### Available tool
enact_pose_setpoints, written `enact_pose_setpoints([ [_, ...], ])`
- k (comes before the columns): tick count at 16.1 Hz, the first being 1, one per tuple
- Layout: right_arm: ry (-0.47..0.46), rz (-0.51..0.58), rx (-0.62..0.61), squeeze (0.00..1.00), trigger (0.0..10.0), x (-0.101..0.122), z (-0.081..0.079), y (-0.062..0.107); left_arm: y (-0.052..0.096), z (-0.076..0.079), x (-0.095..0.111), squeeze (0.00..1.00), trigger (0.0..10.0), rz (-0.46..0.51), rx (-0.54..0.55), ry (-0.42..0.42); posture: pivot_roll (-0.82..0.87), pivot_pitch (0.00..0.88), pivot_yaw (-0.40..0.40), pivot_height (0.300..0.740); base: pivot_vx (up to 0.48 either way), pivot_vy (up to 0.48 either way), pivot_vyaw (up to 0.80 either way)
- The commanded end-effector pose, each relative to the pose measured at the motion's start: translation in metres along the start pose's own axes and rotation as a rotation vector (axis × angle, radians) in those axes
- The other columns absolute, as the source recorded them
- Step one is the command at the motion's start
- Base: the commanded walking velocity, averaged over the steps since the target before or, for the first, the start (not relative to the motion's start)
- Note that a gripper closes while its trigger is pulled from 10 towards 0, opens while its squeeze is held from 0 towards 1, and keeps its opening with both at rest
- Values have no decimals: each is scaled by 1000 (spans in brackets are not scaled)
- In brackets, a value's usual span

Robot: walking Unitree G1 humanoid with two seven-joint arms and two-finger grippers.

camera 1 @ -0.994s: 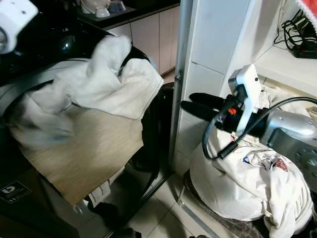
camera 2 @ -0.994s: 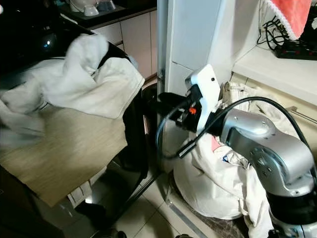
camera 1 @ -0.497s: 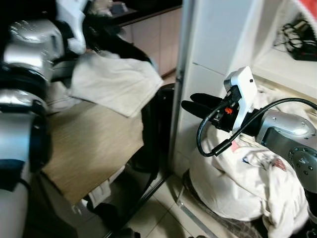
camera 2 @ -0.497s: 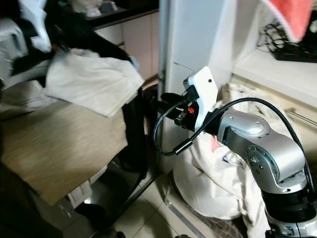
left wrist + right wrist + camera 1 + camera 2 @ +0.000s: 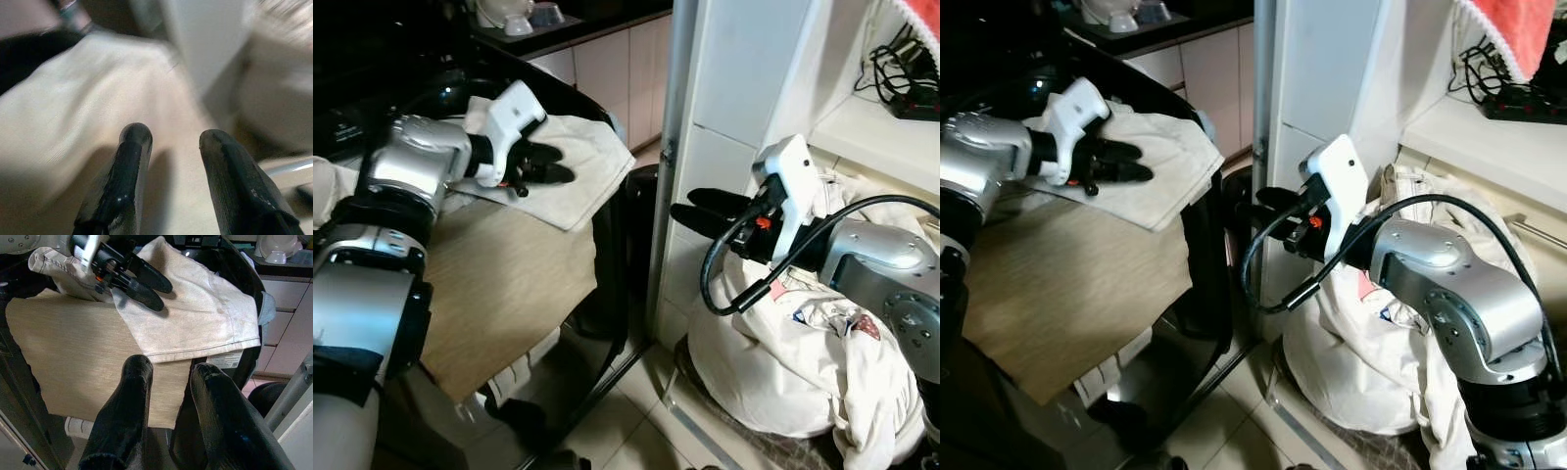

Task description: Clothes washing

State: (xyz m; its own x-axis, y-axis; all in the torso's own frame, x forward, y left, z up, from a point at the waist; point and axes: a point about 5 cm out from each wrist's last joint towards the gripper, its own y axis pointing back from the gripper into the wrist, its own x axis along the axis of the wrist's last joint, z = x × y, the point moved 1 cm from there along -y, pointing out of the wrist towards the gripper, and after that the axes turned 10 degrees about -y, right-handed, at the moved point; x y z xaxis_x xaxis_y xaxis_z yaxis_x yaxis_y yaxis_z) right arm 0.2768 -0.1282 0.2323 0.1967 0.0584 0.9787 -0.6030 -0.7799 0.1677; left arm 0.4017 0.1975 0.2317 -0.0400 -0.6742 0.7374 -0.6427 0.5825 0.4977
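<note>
Left end effector (image 5: 553,164) upper left of frame, fingers narrowly apart, resting over white cloth (image 5: 578,171) on washer (image 5: 617,255), right end effector (image 5: 705,208) at centre, narrowly apart, empty, laundry bag (image 5: 803,372) lower right

left wrist view blurred throughout, white cloth (image 5: 98,98) soft-edged, laundry heap (image 5: 803,362) partly behind right arm, red towel (image 5: 1513,29) cut by top edge
</note>
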Motion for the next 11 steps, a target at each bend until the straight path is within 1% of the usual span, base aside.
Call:
enact_pose_setpoints([
  [1, 20, -16, 0, 0, 10000, 0, -1, 2, 2, -3, -9, 0, 10000, -77, 57, -35, -87, 0, 57, 740, 0, 0, 0],
  [3, 24, -20, -5, 0, 10000, -1, 0, 2, 7, -10, -16, 0, 10000, -150, 127, -47, -88, 0, 56, 740, 0, 0, 0],
  [4, 27, -24, -8, 0, 10000, -1, 0, 3, 14, -16, -22, 0, 10000, -217, 187, -79, -88, 0, 56, 740, 0, 0, 0],
  [5, 30, -26, -13, 0, 10000, -1, 1, 3, 25, -26, -30, 0, 10000, -315, 281, -146, -88, 0, 56, 740, 0, 0, 0],
  [7, 32, -26, -19, 0, 10000, 0, 2, 3, 35, -35, -35, 0, 10000, -385, 360, -205, -87, 0, 56, 740, 0, 0, 0],
  [8, 33, -25, -28, 0, 10000, 0, 4, 3, 44, -44, -33, 0, 10000, -411, 456, -244, -87, 0, 56, 740, 0, 0, 0],
  [9, 35, -23, -43, 0, 10000, 0, 6, 3, 54, -57, -26, 0, 10000, -408, 604, -290, -85, 0, 56, 740, 0, 0, 0],
  [10, 36, -22, -54, 0, 10000, 0, 7, 3, 61, -65, -19, 0, 10000, -395, 710, -325, -85, 0, 57, 740, 0, 0, 0],
  [11, 35, -19, -61, 0, 10000, 0, 8, 2, 66, -70, -12, 0, 10000, -376, 776, -358, -85, 0, 57, 740, 0, 0, 0],
])
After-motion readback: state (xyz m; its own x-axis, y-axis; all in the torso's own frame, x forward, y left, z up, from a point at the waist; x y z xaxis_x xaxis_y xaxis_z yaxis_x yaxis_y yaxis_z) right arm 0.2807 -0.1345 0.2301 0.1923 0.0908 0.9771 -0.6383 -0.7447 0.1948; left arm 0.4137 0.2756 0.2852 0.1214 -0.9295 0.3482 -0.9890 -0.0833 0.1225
